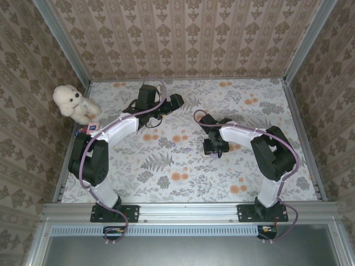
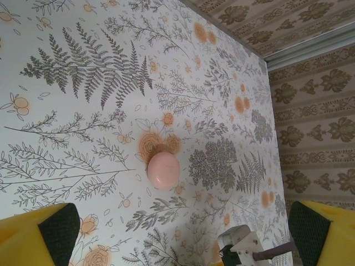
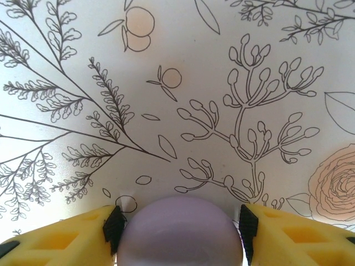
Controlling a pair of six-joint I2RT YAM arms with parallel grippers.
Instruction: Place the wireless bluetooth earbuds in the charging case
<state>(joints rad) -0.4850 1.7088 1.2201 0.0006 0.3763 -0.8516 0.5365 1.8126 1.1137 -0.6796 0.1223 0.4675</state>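
- At the far left of the table you see a white teddy bear [image 1: 71, 101] sitting in the corner by the wall.
- The whole table is covered by a flowery cloth [image 1: 166, 166] with ferns and orange flowers on it.
- Your left gripper [image 2: 183, 235] reaches to the far side of the table. Its two yellow fingers [image 2: 39, 235] are wide apart, and there is nothing between them.
- A round pink case [image 2: 163, 169] lies on the cloth out in front of the left gripper. It is well apart from the fingers and sits right by two printed orange flowers.
- Your right gripper [image 3: 181, 228] points down at the cloth, to the right of the middle of the table.
- A round lilac case [image 3: 180, 246] sits between its fingers. The black pads [image 3: 113, 230] are just beside it on the left and the right, but the gripper is not yet clamped on the case.
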